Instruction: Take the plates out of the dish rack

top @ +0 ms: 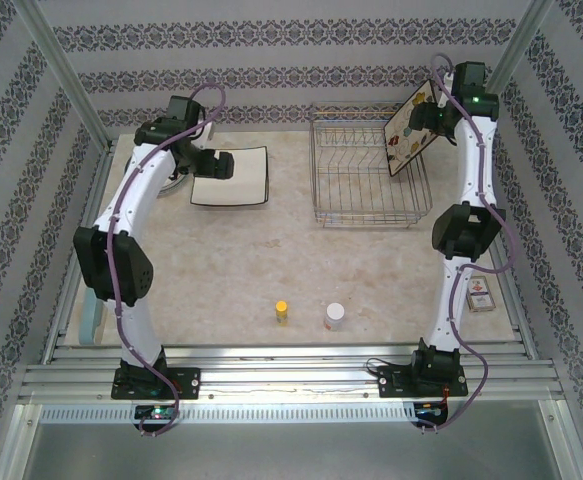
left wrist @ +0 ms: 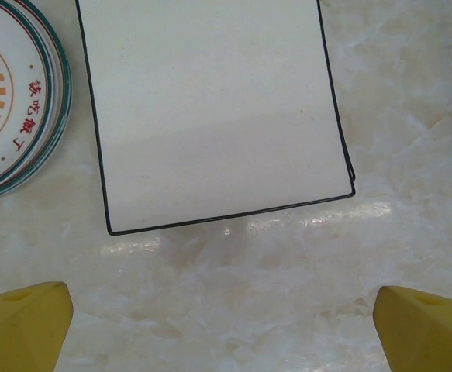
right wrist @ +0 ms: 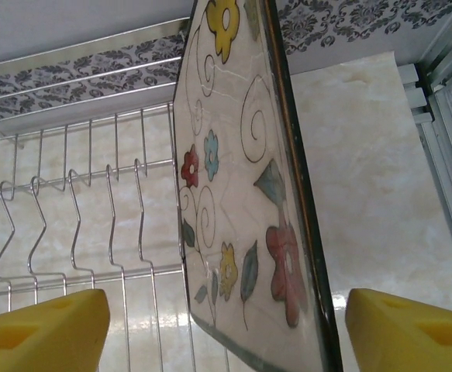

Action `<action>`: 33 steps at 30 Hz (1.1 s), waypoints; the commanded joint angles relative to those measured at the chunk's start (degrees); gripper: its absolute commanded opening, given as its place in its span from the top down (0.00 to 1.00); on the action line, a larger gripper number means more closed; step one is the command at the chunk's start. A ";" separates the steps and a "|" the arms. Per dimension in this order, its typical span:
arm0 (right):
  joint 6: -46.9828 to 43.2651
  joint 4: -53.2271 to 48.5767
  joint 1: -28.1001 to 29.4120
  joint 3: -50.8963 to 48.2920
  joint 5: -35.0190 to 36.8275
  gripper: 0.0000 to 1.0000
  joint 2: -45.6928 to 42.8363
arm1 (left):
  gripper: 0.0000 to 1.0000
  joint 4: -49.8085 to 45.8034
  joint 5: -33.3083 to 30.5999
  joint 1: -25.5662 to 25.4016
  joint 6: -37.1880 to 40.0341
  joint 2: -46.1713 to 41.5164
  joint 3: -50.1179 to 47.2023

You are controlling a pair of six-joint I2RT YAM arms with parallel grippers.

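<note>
The silver wire dish rack (top: 356, 170) stands at the back right. One square cream plate with flowers and swirls (right wrist: 237, 225) stands on edge at its right end (top: 409, 128). My right gripper (right wrist: 226, 333) straddles that plate, its yellow fingers (right wrist: 43, 333) apart with a gap on each side; it is open. At the back left lies a stack of square plates, white with a black rim (left wrist: 210, 116), beside a stack of round plates with orange-red centres (left wrist: 5, 101). My left gripper (left wrist: 226, 325) hovers open over bare table just in front of the square stack (top: 233, 178).
A small yellow bottle (top: 282, 312) and a white-capped bottle (top: 334, 316) stand near the front middle. A small box (top: 482, 294) lies by the right rail. Patterned walls close in the back and sides. The rack's prongs (right wrist: 78, 217) to the plate's left hold nothing.
</note>
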 commanded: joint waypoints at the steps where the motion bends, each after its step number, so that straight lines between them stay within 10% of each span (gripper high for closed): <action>1: -0.01 2.32 1.08 1.64 1.08 0.26 2.02 | 0.00 -0.01 -0.80 0.64 1.16 1.03 1.68; 27: 1.85 6.41 3.01 1.55 5.25 1.00 2.33 | 0.00 -1.57 -1.16 0.72 0.97 3.03 4.45; 33: 1.86 5.93 3.71 1.55 5.29 1.00 0.55 | 0.00 -2.01 -2.05 0.68 0.89 3.86 4.67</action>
